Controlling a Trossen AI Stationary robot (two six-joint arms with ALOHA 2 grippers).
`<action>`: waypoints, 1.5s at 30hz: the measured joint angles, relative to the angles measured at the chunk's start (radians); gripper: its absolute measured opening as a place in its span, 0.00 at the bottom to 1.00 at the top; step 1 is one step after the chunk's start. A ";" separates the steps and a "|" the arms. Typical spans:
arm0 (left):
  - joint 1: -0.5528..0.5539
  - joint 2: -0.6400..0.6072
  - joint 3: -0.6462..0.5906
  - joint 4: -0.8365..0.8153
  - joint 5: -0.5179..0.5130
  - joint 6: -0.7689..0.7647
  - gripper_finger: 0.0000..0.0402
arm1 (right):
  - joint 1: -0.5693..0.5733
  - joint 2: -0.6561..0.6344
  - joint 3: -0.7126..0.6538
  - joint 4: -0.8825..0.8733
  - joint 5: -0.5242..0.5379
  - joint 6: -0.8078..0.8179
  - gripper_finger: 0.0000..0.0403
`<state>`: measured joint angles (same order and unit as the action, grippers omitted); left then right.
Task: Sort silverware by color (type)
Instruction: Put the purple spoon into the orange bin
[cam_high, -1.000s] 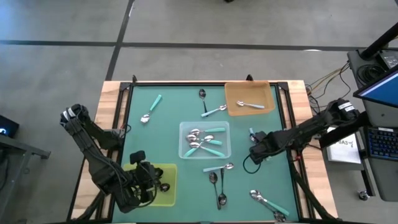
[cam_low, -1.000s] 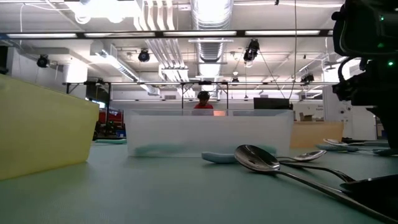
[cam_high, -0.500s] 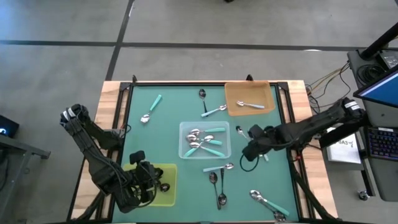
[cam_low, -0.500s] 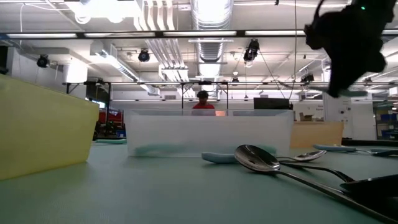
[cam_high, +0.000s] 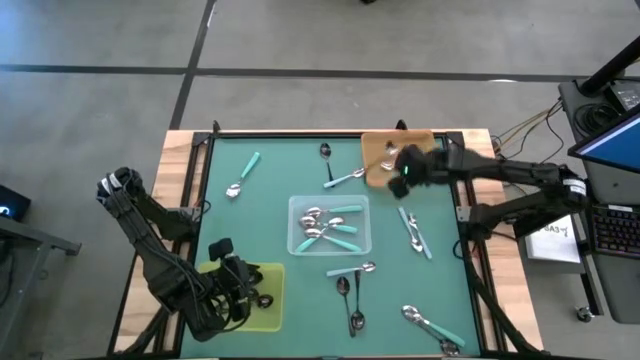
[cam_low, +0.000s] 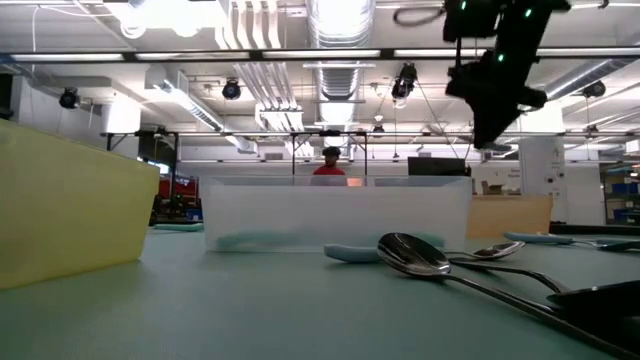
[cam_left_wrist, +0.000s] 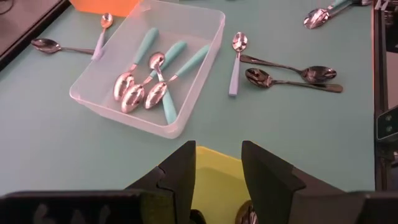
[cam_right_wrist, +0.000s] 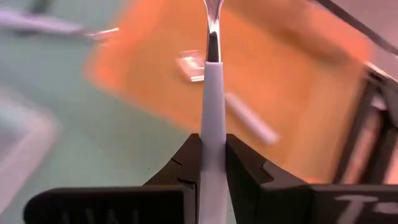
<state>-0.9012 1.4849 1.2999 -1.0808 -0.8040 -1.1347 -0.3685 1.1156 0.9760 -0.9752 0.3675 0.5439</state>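
My right gripper (cam_right_wrist: 212, 146) hangs above the orange-brown tray (cam_high: 428, 146) at the table's far right and is shut on a pale-handled spoon (cam_right_wrist: 212, 74). Another pale spoon (cam_right_wrist: 231, 107) lies in that tray. My left gripper (cam_left_wrist: 217, 163) is open and hovers over the yellow-green tray (cam_high: 268, 316) near the left near corner, where a dark spoon (cam_high: 263, 300) lies. The clear tray (cam_high: 296, 205) in the middle holds several teal-handled spoons (cam_left_wrist: 149, 87). In the low view the right gripper (cam_low: 497, 95) is high above the table. My right gripper pinches the spoon's pale handle (cam_right_wrist: 212, 118) between its two fingers. The spoon runs straight out along the fingers, its silver neck (cam_right_wrist: 212, 25) pointing away from the wrist. It is lifted clear over the orange-brown tray.
Loose spoons lie on the green mat: a teal-handled one (cam_high: 243, 174) far left, a dark one (cam_high: 326, 152) and a pale one (cam_high: 345, 178) beside the orange-brown tray, two (cam_high: 415, 232) at the right, several (cam_high: 350, 285) in front of the clear tray, more (cam_high: 430, 328) at the near right.
My right gripper has risen from the mat at the table's right side and swung toward the far edge, carrying the pale-handled spoon up and over the orange-brown tray. The left arm has kept still.
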 joint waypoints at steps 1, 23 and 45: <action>0.000 0.000 0.000 0.000 0.000 0.000 0.29 | -0.056 0.000 -0.006 0.005 -0.002 -0.022 0.09; 0.000 0.000 -0.001 -0.053 -0.103 0.000 0.29 | -0.330 -0.002 -0.042 0.137 -0.165 -0.096 0.44; 0.000 0.000 -0.007 -0.051 -0.129 0.000 0.29 | 0.479 0.246 -0.107 -0.037 -0.289 0.484 0.37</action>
<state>-0.9012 1.4853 1.2930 -1.1320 -0.9325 -1.1352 0.1110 1.3614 0.8695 -1.0121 0.0788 1.0275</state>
